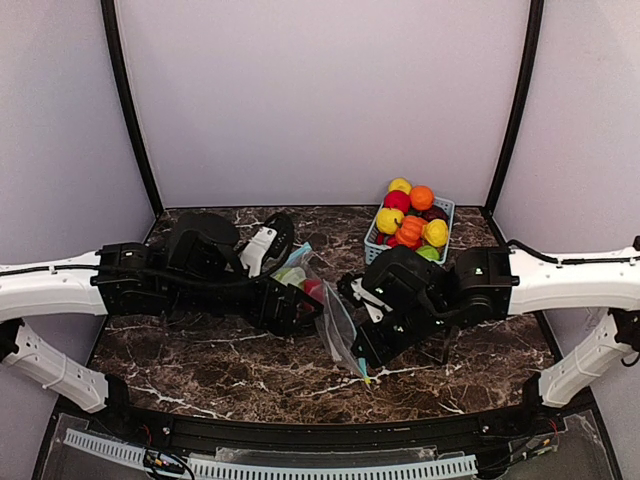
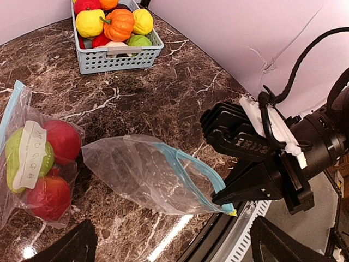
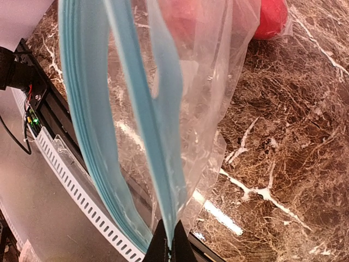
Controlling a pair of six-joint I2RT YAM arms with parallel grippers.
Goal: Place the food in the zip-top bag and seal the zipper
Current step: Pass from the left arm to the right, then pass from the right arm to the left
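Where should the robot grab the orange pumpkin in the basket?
Probably best to pinch the orange pumpkin across its round ribbed sides, coming down from above. It sits on top of the pile, while the basket walls and neighbouring fruits block a sideways reach.

From above, the left arm [image 1: 60, 285] hides much of the filled bag [image 1: 305, 283]. In the left wrist view the left edge cuts that bag, the top edge cuts the basket [image 2: 117, 57], and the left gripper [image 2: 172, 243] shows only two dark stubs at the bottom. In the right wrist view the empty bag [image 3: 185, 109] is blurred, a red fruit [image 3: 272, 19] is cropped at the top, and only the tip of the right gripper [image 3: 168, 248] shows.
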